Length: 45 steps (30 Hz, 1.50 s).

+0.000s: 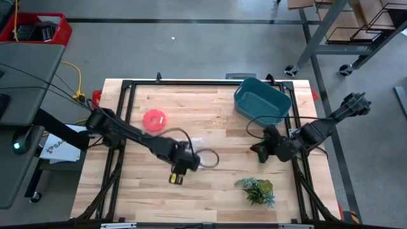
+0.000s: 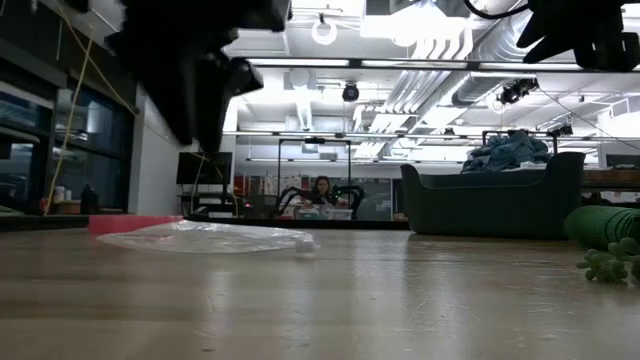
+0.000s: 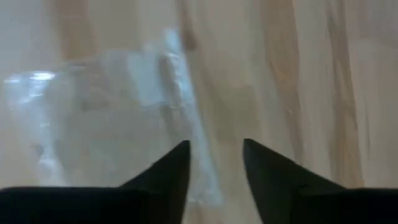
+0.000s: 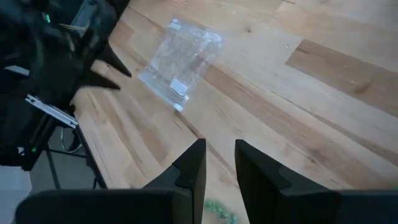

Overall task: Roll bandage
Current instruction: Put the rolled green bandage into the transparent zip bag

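A short green cylinder, the bandage (image 2: 603, 224), lies at the right edge of the low view, just behind the leafy sprig (image 2: 608, 264); in the high view I cannot tell it from the sprig (image 1: 256, 190). My left gripper (image 1: 192, 159) is open and hovers over the table's middle, with a clear plastic bag (image 3: 106, 112) under and ahead of its fingers; the bag lies flat on the wood (image 2: 210, 237). My right gripper (image 1: 259, 152) is narrowly open and empty above the table, right of centre, pointing toward the left arm.
A teal tub (image 1: 262, 100) stands at the far right. A pink round object (image 1: 154, 120) lies at the far left of centre. A dark cable loop (image 1: 210, 159) hangs by the left gripper. Bare wood lies between the two grippers and along the near edge.
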{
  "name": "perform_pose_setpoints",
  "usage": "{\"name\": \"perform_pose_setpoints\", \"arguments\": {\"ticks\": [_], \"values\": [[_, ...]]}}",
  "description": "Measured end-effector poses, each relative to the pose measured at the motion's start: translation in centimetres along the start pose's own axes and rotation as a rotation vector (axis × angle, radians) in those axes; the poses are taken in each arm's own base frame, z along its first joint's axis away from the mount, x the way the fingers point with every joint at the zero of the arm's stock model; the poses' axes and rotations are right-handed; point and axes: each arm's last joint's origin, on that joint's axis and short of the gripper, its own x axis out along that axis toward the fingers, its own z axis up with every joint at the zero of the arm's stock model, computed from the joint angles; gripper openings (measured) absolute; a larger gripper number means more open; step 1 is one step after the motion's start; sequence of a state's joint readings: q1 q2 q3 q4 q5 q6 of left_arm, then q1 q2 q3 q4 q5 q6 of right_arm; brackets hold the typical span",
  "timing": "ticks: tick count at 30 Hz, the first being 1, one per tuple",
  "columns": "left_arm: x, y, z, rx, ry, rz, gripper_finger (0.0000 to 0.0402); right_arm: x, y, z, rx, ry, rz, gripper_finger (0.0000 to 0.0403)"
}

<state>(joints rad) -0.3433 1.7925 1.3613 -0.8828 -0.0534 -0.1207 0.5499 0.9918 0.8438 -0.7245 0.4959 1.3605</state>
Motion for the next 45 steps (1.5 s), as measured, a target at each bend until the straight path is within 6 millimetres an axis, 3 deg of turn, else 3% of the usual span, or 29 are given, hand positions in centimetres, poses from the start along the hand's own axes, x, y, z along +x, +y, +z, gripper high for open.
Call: {"name": "perform_pose_setpoints", "arguments": {"ticks": [5,9,14,22,28,31,34,40,45], "values": [[3.4,-1.1,0.0,0.002,0.089,0.020,0.0227,0.4,-0.1,-0.2,-0.012,0.000,-0.026,0.0077],[4.9,-1.1,0.0,-0.055,0.117,0.099,0.0261,0.7,-0.1,-0.3,-0.023,0.009,-0.044,0.0077],[5.1,-0.9,0.0,-0.103,0.100,0.198,0.0265,0.8,-0.1,-0.4,-0.026,0.021,-0.048,0.0077],[6.6,-0.7,-1.7,-0.107,0.158,0.215,0.0264,0.8,-0.3,-0.5,-0.036,0.029,-0.066,0.0077],[6.7,-0.6,-1.6,-0.105,0.131,0.247,0.0261,0.8,-0.3,-0.5,-0.039,0.022,-0.073,0.0077],[6.6,-0.5,-1.5,-0.104,0.126,0.262,0.0243,0.8,-0.3,-0.5,-0.039,0.021,-0.073,0.0077],[6.6,-0.5,-1.5,-0.094,0.122,0.284,0.0199,0.8,-0.3,-0.5,-0.035,0.021,-0.073,0.0077],[6.7,0.0,-1.4,-0.091,0.118,0.281,0.0023,0.8,-0.3,-0.5,-0.030,0.021,-0.073,0.0077],[4.5,1.5,-0.9,-0.246,0.105,0.218,0.0003,0.8,-0.2,-0.4,-0.025,0.018,-0.059,0.0077]]}}
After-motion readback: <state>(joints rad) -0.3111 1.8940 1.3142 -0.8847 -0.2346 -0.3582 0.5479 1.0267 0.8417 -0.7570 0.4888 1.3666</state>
